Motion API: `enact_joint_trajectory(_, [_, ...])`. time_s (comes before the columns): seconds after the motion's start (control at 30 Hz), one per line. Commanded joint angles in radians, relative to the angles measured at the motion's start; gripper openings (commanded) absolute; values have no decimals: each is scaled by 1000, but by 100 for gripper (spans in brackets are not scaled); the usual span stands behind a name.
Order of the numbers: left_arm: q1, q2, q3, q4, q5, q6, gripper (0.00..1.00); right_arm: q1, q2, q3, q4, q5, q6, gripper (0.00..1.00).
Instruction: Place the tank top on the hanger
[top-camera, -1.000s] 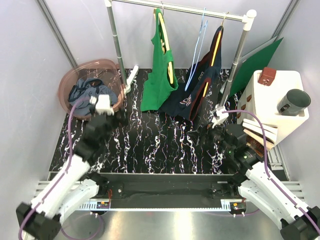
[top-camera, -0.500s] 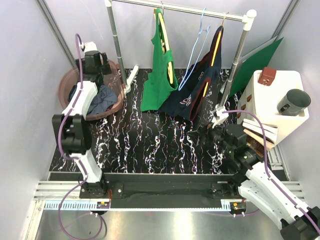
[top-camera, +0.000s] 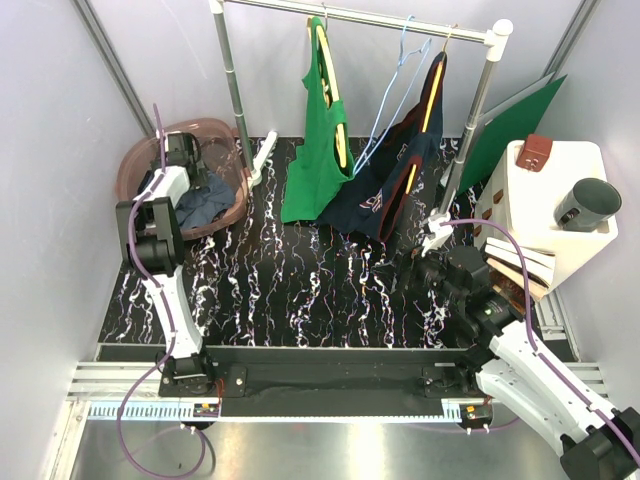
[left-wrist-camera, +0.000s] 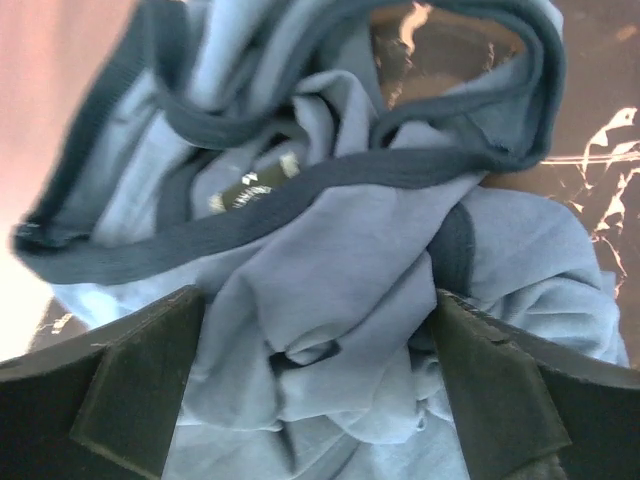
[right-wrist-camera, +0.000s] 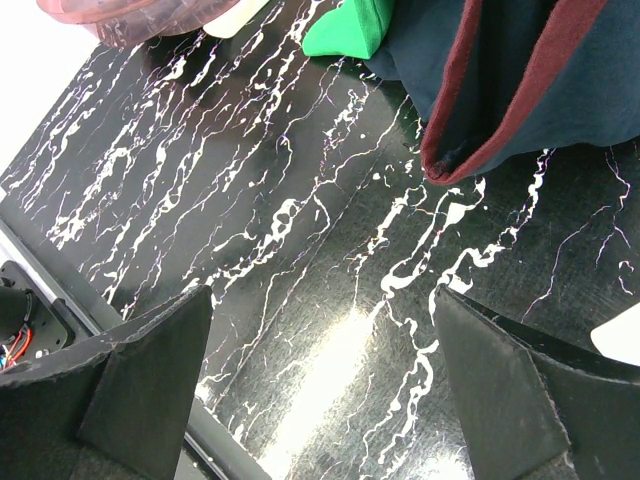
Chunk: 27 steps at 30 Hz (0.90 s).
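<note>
The slate blue-grey tank top (top-camera: 207, 199) lies crumpled in the pink basket (top-camera: 140, 158) at the back left. My left gripper (top-camera: 190, 178) reaches down into that basket. In the left wrist view the tank top (left-wrist-camera: 340, 250) fills the picture, and my left gripper (left-wrist-camera: 320, 385) is open with its fingers (left-wrist-camera: 140, 390) on either side of a bunched fold. The light-blue hanger (top-camera: 392, 95) hangs bare on the rail between the green top and the navy top. My right gripper (top-camera: 408, 270) (right-wrist-camera: 320, 385) is open over the marbled mat, holding nothing.
A clothes rail (top-camera: 360, 16) spans the back, carrying a green top (top-camera: 318, 140) and a dark navy top (top-camera: 395, 175) on yellow hangers. A white cabinet (top-camera: 555, 200) with a dark cup stands at the right, with a green board (top-camera: 515, 125) behind it.
My left arm swung from the front rim of the basket further back over it and has dropped into it onto the tank top. The blue hanger sways slightly. My right arm barely moved.
</note>
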<state>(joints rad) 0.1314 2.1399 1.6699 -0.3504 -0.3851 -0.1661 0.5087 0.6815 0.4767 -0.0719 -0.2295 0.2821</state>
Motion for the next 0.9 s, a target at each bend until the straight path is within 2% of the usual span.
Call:
enact_joint_trajectory(0.0, [2, 18, 67, 8, 57, -9, 80, 5, -17, 0, 44, -17, 6, 100])
enact_joint_trajectory(0.07, [7, 20, 70, 4, 80, -13, 53, 4, -25, -1, 44, -18, 8, 100])
enact_joint_trajectory(0.1, [5, 17, 68, -1, 83, -12, 18, 4, -28, -1, 43, -16, 8, 100])
enact_joint_trajectory(0.13, [5, -9, 68, -5, 83, -16, 6, 4, -31, -3, 43, -16, 8, 100])
enact_joint_trajectory(0.17, [5, -30, 54, -2, 86, -22, 0, 5, -37, -3, 41, -14, 9, 100])
enact_joint_trajectory(0.3, [-4, -196, 11, 24, 69, -46, 0, 5, -42, -4, 40, -13, 9, 100])
enact_joint_trajectory(0.43, [-29, -456, -15, 106, 23, -44, 0, 4, -39, -1, 40, -14, 9, 100])
enact_joint_trajectory(0.63, [-102, -746, -30, 168, -23, 43, 0, 4, -40, -3, 37, -16, 11, 100])
enact_joint_trajectory(0.73, [-168, -892, -117, 221, -40, 69, 0, 5, -49, -4, 35, -7, 9, 100])
enact_joint_trajectory(0.87, [-326, -1028, -142, 258, -14, 122, 0, 4, -45, -6, 35, 2, 11, 100])
